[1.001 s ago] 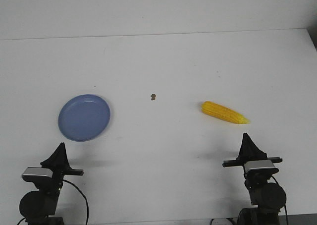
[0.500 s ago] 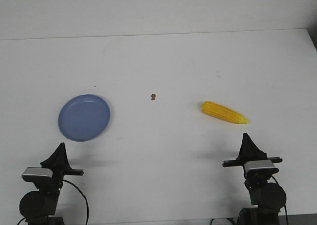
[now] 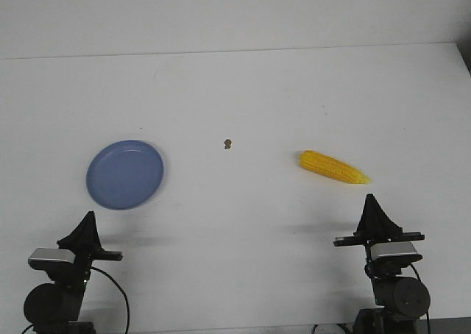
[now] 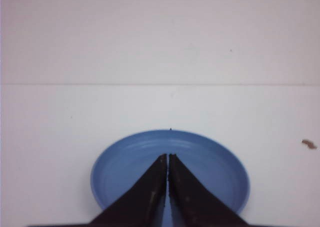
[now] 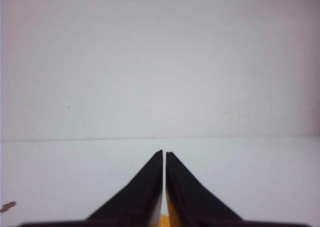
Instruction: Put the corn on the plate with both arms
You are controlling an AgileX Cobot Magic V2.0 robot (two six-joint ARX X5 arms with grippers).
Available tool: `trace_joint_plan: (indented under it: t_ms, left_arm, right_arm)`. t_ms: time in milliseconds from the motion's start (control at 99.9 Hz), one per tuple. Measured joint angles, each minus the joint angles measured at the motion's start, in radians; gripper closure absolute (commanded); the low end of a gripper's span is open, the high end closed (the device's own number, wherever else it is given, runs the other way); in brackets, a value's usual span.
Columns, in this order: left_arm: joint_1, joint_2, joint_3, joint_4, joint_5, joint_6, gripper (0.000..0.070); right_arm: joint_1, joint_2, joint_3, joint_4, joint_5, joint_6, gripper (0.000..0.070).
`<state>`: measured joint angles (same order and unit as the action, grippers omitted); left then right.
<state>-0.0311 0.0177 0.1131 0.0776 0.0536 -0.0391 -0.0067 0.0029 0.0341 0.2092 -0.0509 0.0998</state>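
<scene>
The yellow corn (image 3: pixel 333 167) lies on the white table at the right, its pointed end to the right. The blue plate (image 3: pixel 125 174) sits at the left, empty. My left gripper (image 3: pixel 90 216) is shut and empty, just nearer to me than the plate; in the left wrist view its tips (image 4: pixel 168 156) show over the plate (image 4: pixel 125 157). My right gripper (image 3: pixel 369 199) is shut and empty, just nearer to me than the corn's pointed end. In the right wrist view (image 5: pixel 164 152) only a sliver of corn (image 5: pixel 171 218) shows between the fingers' bases.
A tiny brown speck (image 3: pixel 228 143) lies on the table between plate and corn; it also shows in the left wrist view (image 4: pixel 309 144) and the right wrist view (image 5: pixel 8 206). The table's far edge (image 3: pixel 235 51) meets a pale wall.
The left arm has barely moved; the right one has risen slightly and moved a little to the right. Corn and plate have not moved.
</scene>
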Motion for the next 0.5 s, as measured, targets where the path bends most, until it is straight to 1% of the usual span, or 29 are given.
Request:
trace_joint_plan:
  t_ms: [110, 240, 500]
  left_arm:
    - [0.0, 0.042, 0.114, -0.063, 0.0, -0.031, 0.0687]
    - [0.0, 0.148, 0.273, -0.201, 0.0, -0.065, 0.0687]
    - [0.0, 0.445, 0.672, -0.493, 0.0, -0.06, 0.0687]
  right_arm:
    - [0.0, 0.001, 0.07, -0.093, 0.0, 0.03, 0.0681]
    - [0.0, 0.029, 0.206, -0.244, 0.0, 0.04, 0.0681]
    - [0.0, 0.209, 0.507, -0.605, 0.001, 0.035, 0.0681]
